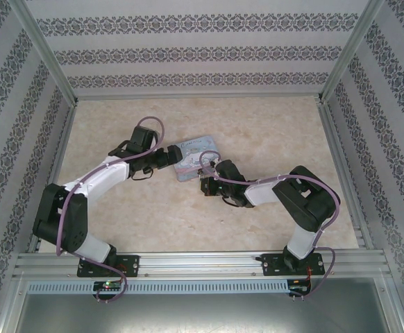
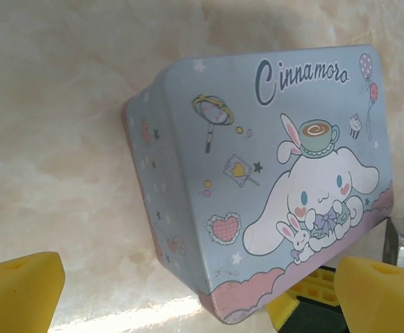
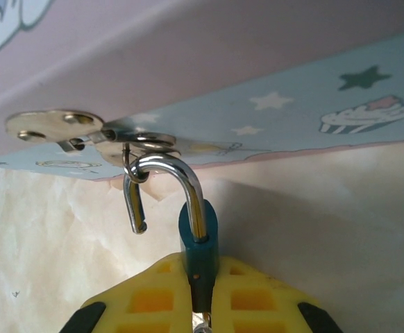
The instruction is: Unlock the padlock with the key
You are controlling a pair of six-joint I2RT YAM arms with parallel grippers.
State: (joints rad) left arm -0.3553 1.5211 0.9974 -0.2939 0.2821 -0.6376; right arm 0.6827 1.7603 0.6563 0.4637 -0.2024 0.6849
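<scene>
Marbled tabletop (image 1: 271,132) bears the tin (image 2: 209,208) mid-frame, where the right gripper (image 3: 200,281) clamps the padlock (image 3: 198,239) by its body, shackle (image 3: 181,173) hooked in the tin's hasp (image 3: 119,135), while the left gripper (image 2: 198,295) gapes wide beside the tin.

Both arms are the same build. Left arm (image 1: 101,173) and right arm (image 1: 263,193): white shells on the links, black housings at the joints, black base blocks (image 1: 108,266). A mauve cable (image 1: 150,122) loops along each arm, outside the shells. Jaws: yellow pads (image 2: 18,288) with a grid of square recesses. Right pads (image 3: 153,300) have black outer corners.
</scene>
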